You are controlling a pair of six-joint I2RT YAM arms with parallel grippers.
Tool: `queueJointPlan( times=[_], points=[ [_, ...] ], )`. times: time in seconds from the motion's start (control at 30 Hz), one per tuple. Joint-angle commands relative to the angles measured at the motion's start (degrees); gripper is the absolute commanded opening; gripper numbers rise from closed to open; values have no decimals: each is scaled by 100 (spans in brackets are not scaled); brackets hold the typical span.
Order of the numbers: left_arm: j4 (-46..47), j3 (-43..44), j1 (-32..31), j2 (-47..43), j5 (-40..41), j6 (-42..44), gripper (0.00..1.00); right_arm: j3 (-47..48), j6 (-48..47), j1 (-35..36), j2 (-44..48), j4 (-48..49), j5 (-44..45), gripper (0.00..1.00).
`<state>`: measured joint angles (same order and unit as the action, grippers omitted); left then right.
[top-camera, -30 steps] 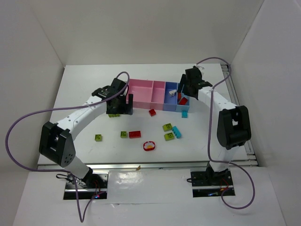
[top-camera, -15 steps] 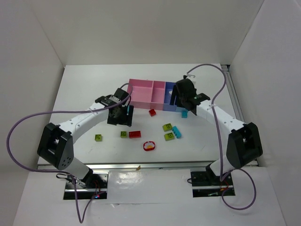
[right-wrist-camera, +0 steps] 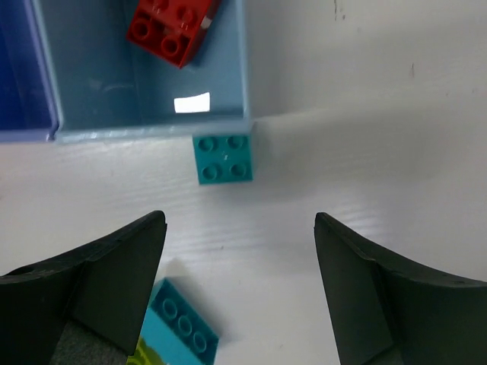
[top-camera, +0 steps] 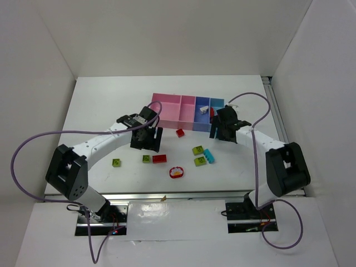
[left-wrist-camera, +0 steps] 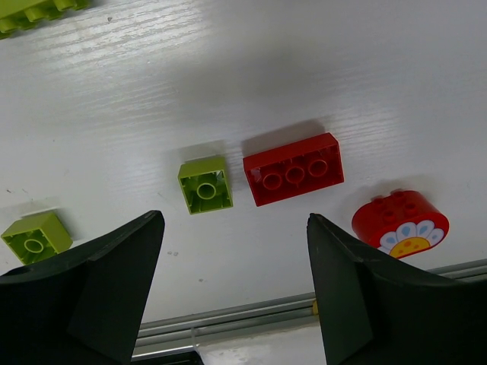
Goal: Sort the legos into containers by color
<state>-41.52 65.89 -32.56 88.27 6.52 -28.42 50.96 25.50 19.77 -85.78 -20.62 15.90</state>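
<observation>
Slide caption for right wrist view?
Open right gripper hovers over a teal brick beside the blue bin holding a red brick.

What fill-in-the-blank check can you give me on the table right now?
The brick inside the light blue bin is ____.
The teal square brick sits ____ that bin, by its corner.
Beside the long red brick, the square brick is ____.
The left gripper and right gripper both stand ____.
Missing words: red; outside; green; open.
</observation>
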Motion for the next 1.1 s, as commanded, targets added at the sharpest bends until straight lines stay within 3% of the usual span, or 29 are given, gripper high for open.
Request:
queueJointPlan(
  times=[0.0, 0.33, 0.47, 0.63, 0.87, 1.07],
  points=[
    [47, 214, 4, 24, 16, 109, 87, -60, -528, -306, -237, 901, -402, 85],
    [-23, 371, 4, 76, 129, -5, 87, 54, -774, -430, -975, 1474, -922, 78],
    [-76, 529, 4, 24, 262, -58, 88, 54, -651, -430, -1029, 1395, -782, 66],
    [-374, 1012, 4, 24, 314, -58, 89, 54, -546, -377, -828, 1008, -606, 41],
    [-515, 1558, 355, -29, 279, -321, 93, 509, -300, 96, 657, -396, -290, 39],
    [-876, 2165, 566, 453, 78, -374, 96, 2045, -247, 492, 388, -794, -175, 39]
  ],
)
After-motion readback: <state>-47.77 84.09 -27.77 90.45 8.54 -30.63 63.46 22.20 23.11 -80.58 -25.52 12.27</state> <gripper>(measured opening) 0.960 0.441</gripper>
